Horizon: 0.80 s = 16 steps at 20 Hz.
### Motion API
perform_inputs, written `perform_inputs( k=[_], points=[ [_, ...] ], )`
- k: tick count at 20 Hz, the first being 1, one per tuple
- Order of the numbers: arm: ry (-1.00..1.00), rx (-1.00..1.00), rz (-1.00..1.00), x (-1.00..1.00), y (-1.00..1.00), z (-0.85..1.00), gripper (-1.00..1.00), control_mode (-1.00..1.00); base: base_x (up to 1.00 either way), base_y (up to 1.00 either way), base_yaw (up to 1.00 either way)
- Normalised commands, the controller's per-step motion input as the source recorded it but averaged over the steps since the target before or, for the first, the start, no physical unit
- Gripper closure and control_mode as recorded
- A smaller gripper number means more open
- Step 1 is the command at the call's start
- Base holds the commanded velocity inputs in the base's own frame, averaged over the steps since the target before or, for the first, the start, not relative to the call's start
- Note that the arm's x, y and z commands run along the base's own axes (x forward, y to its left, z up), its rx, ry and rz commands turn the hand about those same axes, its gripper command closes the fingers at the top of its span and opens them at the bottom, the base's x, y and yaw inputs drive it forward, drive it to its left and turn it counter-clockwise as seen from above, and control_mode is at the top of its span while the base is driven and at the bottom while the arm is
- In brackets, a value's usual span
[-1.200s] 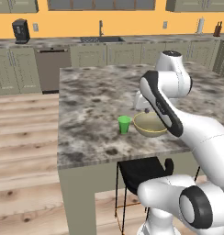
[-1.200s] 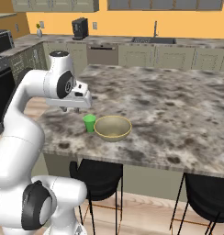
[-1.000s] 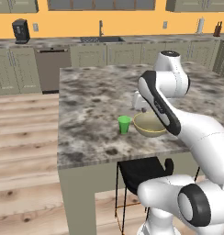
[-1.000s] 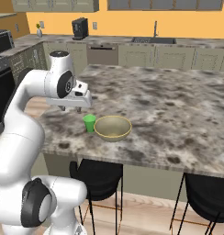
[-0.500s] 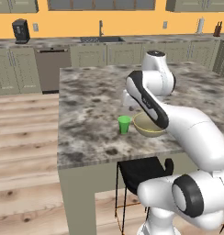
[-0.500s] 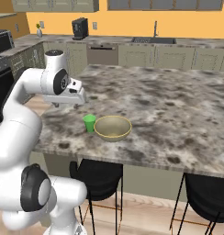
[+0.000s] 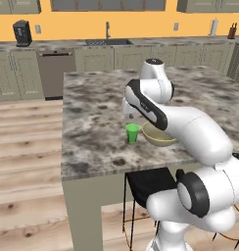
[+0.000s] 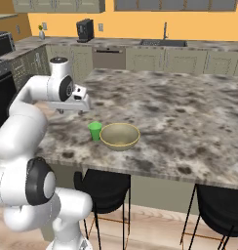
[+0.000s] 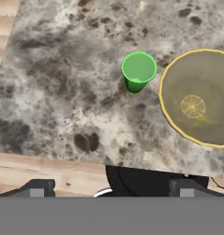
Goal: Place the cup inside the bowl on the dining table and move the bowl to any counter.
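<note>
The small green cup (image 7: 132, 133) stands upright on the marble dining table (image 7: 92, 122), just left of the olive-yellow bowl (image 7: 158, 136), which holds nothing. They are close together; I cannot tell if they touch. My gripper (image 7: 130, 115) hovers above the table, over and a little behind the cup. From the right base, the gripper (image 8: 82, 110) hangs left of and above the cup (image 8: 95, 131) and bowl (image 8: 120, 135). The hand view looks down on the cup (image 9: 138, 71) and bowl (image 9: 198, 98); the fingertips (image 9: 38, 188) sit wide apart, open, holding nothing.
Black stools (image 7: 148, 184) (image 8: 104, 185) stand under the table's near edge, another at the right (image 8: 221, 200). The back counter (image 7: 107, 45) has a sink and a coffee machine (image 8: 84, 29). Wooden floor (image 7: 23, 162) lies left of the table.
The arm has swung left, carrying the hand from above the bowl's side to above the cup. Cup and bowl have stayed in place.
</note>
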Motion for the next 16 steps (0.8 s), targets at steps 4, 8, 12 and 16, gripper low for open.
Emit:
perform_inputs(
  k=[4,8,12,16],
  points=[
    [-0.02,0.00,0.00,0.47,0.06,-0.36,-1.00,-1.00,0.00,0.00,0.00],
    [-0.02,0.00,0.00,0.48,0.04,-0.34,-1.00,-1.00,0.00,0.00,0.00],
    [-0.02,0.00,0.00,0.44,0.02,-0.31,-1.00,-1.00,0.00,0.00,0.00],
    [-0.03,0.00,0.00,0.35,-0.02,-0.12,-1.00,-1.00,0.00,0.00,0.00]
  ],
)
